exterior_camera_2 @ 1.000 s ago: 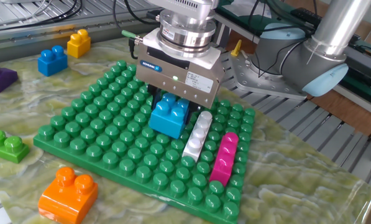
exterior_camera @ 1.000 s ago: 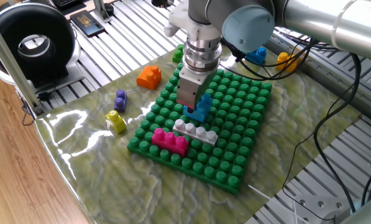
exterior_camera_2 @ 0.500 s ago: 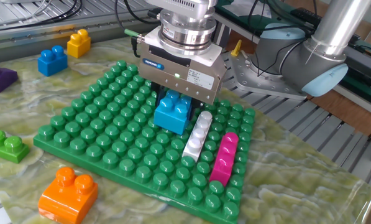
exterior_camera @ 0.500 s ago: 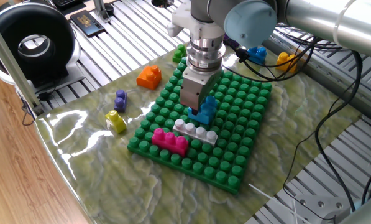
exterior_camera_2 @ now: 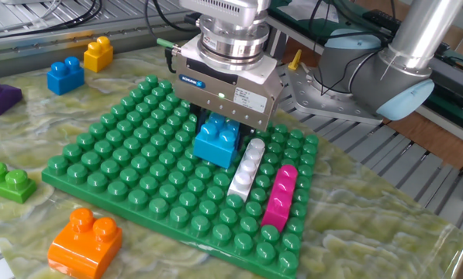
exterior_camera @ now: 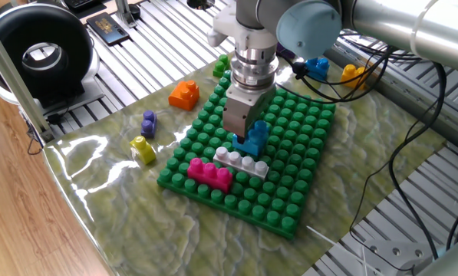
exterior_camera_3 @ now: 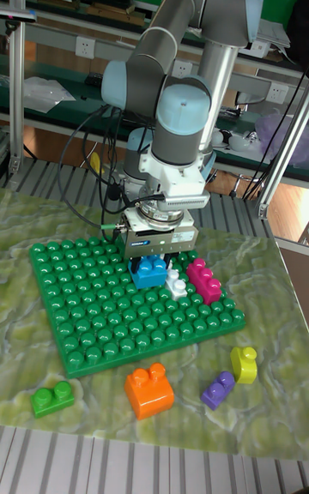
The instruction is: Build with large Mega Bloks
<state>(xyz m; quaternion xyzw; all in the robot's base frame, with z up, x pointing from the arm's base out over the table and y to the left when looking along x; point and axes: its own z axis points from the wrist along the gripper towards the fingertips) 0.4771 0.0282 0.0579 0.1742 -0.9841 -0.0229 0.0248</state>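
green-marbled mat [exterior_camera: 213, 230], green baseplate [exterior_camera: 290, 218], loose bricks [exterior_camera: 184, 94]

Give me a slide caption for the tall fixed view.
UR5 gripper holds light blue Mega Blok on green baseplate, beside white and magenta bricks.

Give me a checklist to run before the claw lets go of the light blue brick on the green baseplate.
1. Claw closed on the light blue chunky plastic brick: ok, the brick sits directly under the claw body.
2. Blue brick fully pressed onto the square green studded baseplate: cannot tell, its base is partly hidden by the claw.
3. Blue brick next to the long white-grey plastic brick: ok, side by side; touching or not, cannot tell.
4. Magenta plastic brick seated beyond the white one: ok.
5. Loose orange brick and small green brick off the baseplate, away from the claw: ok.
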